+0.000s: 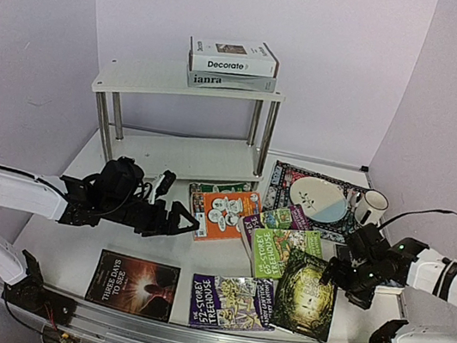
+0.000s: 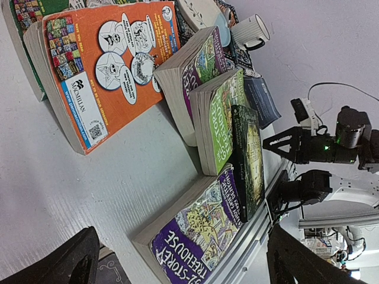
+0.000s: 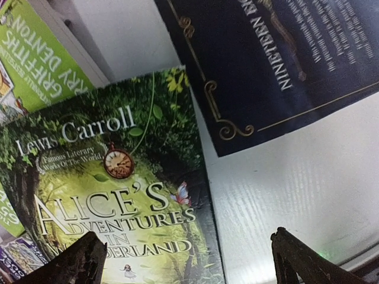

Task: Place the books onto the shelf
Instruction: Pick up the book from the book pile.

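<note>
Left claw: the black two-finger left gripper [image 1: 188, 222] hangs low over the white table top [image 3: 284, 189], its fingers spread wide with nothing between them.
Ahead of left claw: a thick orange paperback with cartoon faces [image 1: 226, 215] lies just off the fingertips, on top of a green-edged book [image 1: 205, 191]. Whether the tips touch it cannot be told.
Past the orange one: a purple paperback [image 1: 278, 218] and a lime-green Treehouse paperback [image 1: 283, 251] overlap each other at a slant.
Near edge, left: a dark "Three Days to See" book [image 1: 132, 284] lies flat, apart from the fingers. Just beside it is a purple "52-Storey Treehouse" paperback [image 1: 231, 302].
Right claw: the black right gripper [image 3: 189, 260] is also spread wide and holds nothing, hovering close above the table.
Under right claw: a dark green "Alice's Adventures in Wonderland" book [image 3: 106, 195] lies on one side and a navy book with gold ornaments [image 3: 278, 65] on the other. Their corners overlap.
In the way: a patterned dark placemat [image 1: 285, 173] carries a white-and-blue plate [image 1: 318, 199], with a white mug [image 1: 371, 207] beside it. It sits at the far right behind the loose books.
Shelf: the small white two-tier shelf with chrome legs [image 1: 181, 87] stands at the far side, well apart from both claws.
On the top tier: a white "Decorate" book [image 1: 234, 57] is stacked on a grey "ianra" book [image 1: 225, 81].
</note>
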Action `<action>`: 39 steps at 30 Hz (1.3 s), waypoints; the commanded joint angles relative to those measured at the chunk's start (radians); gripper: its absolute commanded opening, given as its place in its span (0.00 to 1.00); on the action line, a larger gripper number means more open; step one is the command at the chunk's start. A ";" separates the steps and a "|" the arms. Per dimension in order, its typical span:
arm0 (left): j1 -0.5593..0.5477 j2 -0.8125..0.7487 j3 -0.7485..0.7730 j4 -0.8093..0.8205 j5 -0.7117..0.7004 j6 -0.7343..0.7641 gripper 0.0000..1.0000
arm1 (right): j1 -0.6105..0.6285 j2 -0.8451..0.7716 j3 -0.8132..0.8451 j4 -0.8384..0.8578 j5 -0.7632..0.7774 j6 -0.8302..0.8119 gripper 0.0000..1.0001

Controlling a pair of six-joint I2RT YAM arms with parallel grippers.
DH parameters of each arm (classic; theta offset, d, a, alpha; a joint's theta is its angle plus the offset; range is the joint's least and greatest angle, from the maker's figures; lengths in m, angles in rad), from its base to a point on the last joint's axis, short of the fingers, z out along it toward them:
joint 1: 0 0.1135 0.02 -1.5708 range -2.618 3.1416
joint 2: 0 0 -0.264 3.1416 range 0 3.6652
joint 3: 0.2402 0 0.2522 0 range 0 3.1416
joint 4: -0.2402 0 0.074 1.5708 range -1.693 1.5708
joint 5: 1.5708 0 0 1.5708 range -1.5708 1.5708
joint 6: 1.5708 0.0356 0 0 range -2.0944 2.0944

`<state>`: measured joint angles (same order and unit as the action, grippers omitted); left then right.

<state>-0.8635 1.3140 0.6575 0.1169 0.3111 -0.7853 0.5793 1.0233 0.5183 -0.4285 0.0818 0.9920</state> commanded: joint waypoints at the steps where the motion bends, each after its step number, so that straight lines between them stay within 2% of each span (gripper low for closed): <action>1: -0.003 -0.010 0.010 0.044 -0.002 0.008 1.00 | 0.005 -0.060 -0.099 0.172 -0.152 0.010 0.98; 4: -0.003 -0.020 0.007 0.044 -0.006 0.003 1.00 | 0.007 -0.088 -0.163 0.338 -0.217 0.066 0.98; 7: -0.003 -0.025 0.005 0.044 -0.006 0.000 1.00 | 0.014 -0.047 -0.181 0.493 -0.266 0.111 0.98; 14: -0.005 -0.036 -0.003 0.043 -0.007 -0.018 1.00 | 0.105 0.131 -0.046 0.583 -0.310 0.075 0.98; 19: -0.009 -0.041 -0.005 0.044 -0.002 -0.023 1.00 | 0.157 0.155 0.012 0.570 -0.287 0.048 0.98; 27: -0.027 -0.006 0.012 0.044 0.006 -0.016 1.00 | 0.157 0.052 -0.009 0.435 -0.179 0.017 0.98; 39: -0.056 0.030 0.022 0.047 -0.005 -0.019 1.00 | 0.158 0.080 0.039 0.322 -0.195 -0.103 0.98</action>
<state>-0.8978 1.3242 0.6567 0.1243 0.3116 -0.8085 0.7349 1.0761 0.5061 -0.0299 -0.1112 0.9620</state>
